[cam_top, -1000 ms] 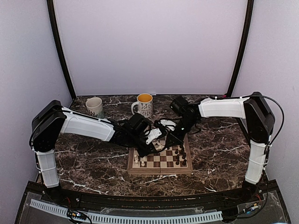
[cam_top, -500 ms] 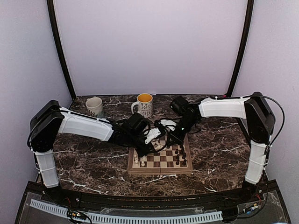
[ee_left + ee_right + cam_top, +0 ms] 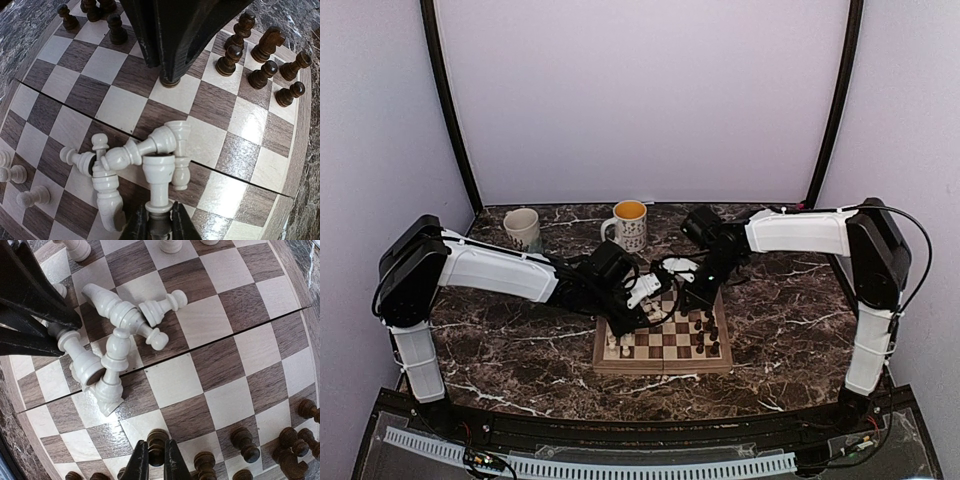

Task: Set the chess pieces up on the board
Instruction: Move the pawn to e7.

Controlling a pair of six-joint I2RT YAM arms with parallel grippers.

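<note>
1. Cream pieces [image 3: 125,155] lie toppled in a crossed heap at the centre seam of the board [image 3: 235,115], touching one another. A few more stand at one edge of the board.
2. Dark pieces [image 3: 260,55] stand upright, loosely bunched along the opposite edge of the board.
3. The left gripper [image 3: 159,227] pinches one cream pawn [image 3: 159,172] by its narrow end, just beside the heap.
4. The right gripper [image 3: 156,460] has its fingers pressed onto a dark pawn [image 3: 157,439] in the dark side's half of the board.
5. Likely trouble: the cream pawn could nudge the heap and roll a neighbour off its square. Both grippers also hang close together over the board and could knock each other.
6. Beyond the board's far edge, two mugs [image 3: 524,228] stand on the marble table [image 3: 790,310].
</note>
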